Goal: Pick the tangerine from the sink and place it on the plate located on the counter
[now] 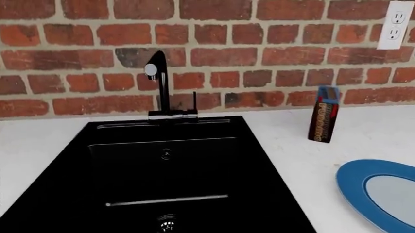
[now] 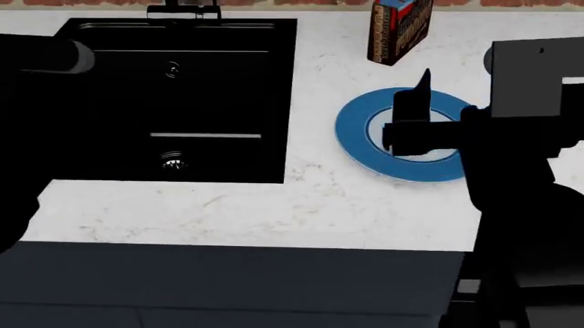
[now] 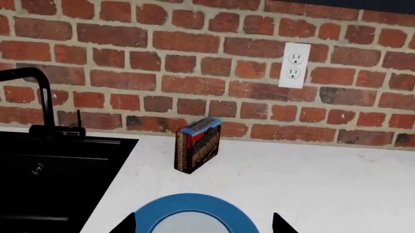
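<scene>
No tangerine shows in any view. The black sink [image 2: 228, 89] with its round metal drain [image 2: 174, 162] is set in the white marble counter [image 2: 273, 212]; what I see of the basin is bare [image 1: 194, 170]. The blue-rimmed plate [image 2: 351, 133] lies on the counter right of the sink. My right gripper [image 2: 411, 130] hangs over the plate's centre, hiding part of it. In the right wrist view its fingertips [image 3: 126, 224] stand wide apart with only the plate [image 3: 194, 204] between them. My left arm [image 2: 37, 55] reaches over the sink's left side; its jaws are lost against the black basin.
A black faucet [image 1: 159, 82] stands at the sink's back edge against a red brick wall. A dark upright box [image 2: 399, 31] stands on the counter behind the plate. A white wall outlet [image 3: 295, 65] is above it. A dark cabinet front runs below the counter's near edge.
</scene>
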Robot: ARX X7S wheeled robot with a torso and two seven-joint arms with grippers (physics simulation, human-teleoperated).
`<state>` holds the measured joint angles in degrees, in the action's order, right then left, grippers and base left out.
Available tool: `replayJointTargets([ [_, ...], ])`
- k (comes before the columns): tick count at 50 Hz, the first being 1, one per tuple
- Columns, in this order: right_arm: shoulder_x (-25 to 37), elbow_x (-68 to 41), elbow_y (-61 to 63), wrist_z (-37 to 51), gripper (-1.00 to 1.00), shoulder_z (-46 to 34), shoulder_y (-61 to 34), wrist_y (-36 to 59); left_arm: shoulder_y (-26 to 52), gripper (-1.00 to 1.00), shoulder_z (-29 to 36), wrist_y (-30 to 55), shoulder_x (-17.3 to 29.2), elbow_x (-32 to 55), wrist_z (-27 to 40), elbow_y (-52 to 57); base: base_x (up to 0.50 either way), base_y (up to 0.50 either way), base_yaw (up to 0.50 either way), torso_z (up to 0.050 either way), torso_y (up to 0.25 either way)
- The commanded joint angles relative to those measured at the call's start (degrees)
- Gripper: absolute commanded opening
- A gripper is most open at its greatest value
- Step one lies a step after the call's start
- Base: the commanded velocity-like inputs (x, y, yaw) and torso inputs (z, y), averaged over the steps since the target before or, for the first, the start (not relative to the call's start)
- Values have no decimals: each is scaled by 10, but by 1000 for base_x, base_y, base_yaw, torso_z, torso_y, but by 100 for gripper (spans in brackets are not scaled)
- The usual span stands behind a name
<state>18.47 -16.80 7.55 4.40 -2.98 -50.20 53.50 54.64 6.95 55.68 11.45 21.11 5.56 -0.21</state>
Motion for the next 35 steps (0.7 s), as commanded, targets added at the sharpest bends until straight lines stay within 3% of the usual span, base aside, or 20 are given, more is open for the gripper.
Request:
replayJointTargets([
  [1, -2, 1, -49, -6, 100, -9, -37, -3, 46, 100, 9, 3, -5, -5, 3, -49, 0, 0, 0, 0, 0],
  [16, -7, -9, -40, -4, 100, -6, -33, 6, 37, 100, 8, 6, 3, -1, 7, -39, 0, -376, 0, 0, 0],
  [29, -8, -11, -42, -1, 100, -8, -31, 6, 34, 100, -7, 15, 8, 8, 17, -30, 0, 0, 0, 0, 0],
  [35, -9, -12, -47, -2, 100, -8, -29, 0, 35, 100, -9, 23, 10, 10, 22, -29, 316, 0, 0, 0, 0],
])
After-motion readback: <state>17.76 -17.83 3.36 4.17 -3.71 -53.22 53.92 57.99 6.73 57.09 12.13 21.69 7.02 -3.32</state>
